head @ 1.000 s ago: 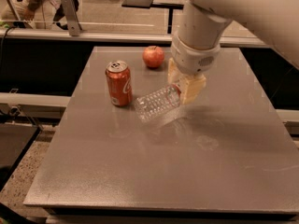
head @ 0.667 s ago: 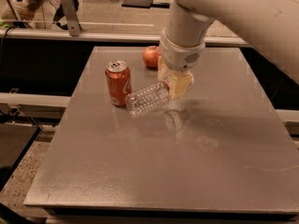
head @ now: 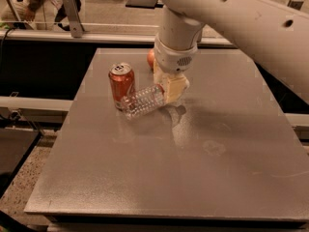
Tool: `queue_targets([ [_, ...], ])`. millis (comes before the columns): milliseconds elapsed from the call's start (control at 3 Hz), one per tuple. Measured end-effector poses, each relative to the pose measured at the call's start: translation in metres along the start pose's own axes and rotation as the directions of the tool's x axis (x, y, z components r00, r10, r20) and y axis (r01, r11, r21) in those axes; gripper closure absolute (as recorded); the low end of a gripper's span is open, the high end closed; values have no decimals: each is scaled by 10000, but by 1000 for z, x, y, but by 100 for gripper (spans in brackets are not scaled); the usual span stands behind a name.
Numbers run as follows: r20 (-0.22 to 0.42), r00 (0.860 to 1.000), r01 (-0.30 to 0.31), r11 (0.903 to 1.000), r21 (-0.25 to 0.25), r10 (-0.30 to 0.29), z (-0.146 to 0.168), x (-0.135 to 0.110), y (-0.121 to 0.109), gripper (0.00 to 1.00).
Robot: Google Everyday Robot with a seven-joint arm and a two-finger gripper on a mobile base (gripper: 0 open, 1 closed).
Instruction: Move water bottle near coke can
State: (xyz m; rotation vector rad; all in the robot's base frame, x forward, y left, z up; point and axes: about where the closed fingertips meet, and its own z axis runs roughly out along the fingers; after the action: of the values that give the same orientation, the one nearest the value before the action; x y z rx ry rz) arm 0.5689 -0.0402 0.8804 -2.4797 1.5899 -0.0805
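The coke can stands upright on the grey table, left of centre. The water bottle is clear and ribbed and lies tilted, its base end right beside the can's lower right side. My gripper hangs from the big white arm just right of the can and is opening around the bottle's neck end, which hides the cap and label. I cannot tell whether the bottle rests on the table or touches the can.
A red apple sits behind the gripper, mostly hidden by the arm. A black rail and a lower shelf run along the table's left and far sides. A person sits at the back left.
My gripper has carried the bottle leftward and lower, from the table's middle to right beside the can. The can and the apple have not moved.
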Motion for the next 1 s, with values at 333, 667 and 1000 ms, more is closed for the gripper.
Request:
queue_targets([
  [333, 62, 10000, -50, 9999, -155, 50, 11, -4, -1, 36],
  [667, 66, 9999, -83, 9996, -282, 85, 19, -6, 0, 6],
  [1000, 69, 9999, -75, 9997, -252, 77, 19, -6, -1, 0],
])
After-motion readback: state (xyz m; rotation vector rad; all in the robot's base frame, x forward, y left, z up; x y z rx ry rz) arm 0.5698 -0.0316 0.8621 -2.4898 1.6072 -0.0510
